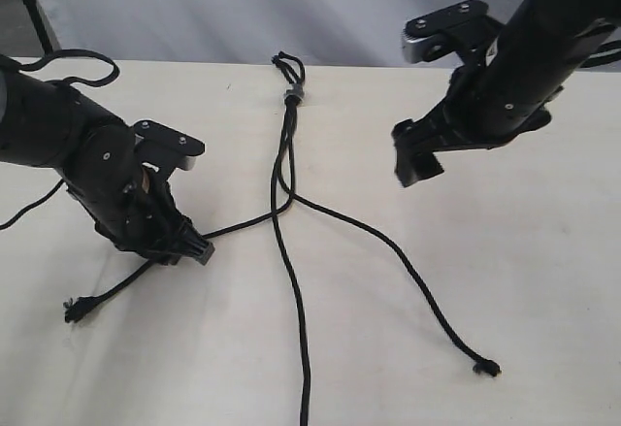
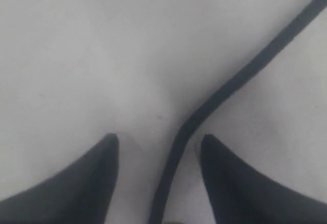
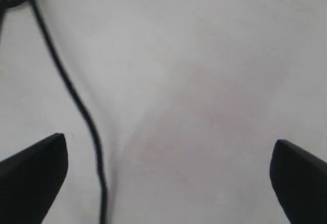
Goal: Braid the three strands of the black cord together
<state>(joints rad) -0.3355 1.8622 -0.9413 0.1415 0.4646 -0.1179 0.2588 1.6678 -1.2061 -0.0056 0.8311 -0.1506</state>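
The black cord lies on the table, its knot and small loop at the far edge. The three strands fan out towards the near side. The left strand runs to my left gripper and ends in a frayed tip. In the left wrist view this strand passes between the fingers of the left gripper, which is open and low over the table. The middle strand runs straight down. The right strand ends at a tip. My right gripper hovers open with nothing in it; a strand lies near one finger.
The cream table ends at a far edge against a white backdrop. A thicker black robot cable loops at the back left, and another trails off the left side.
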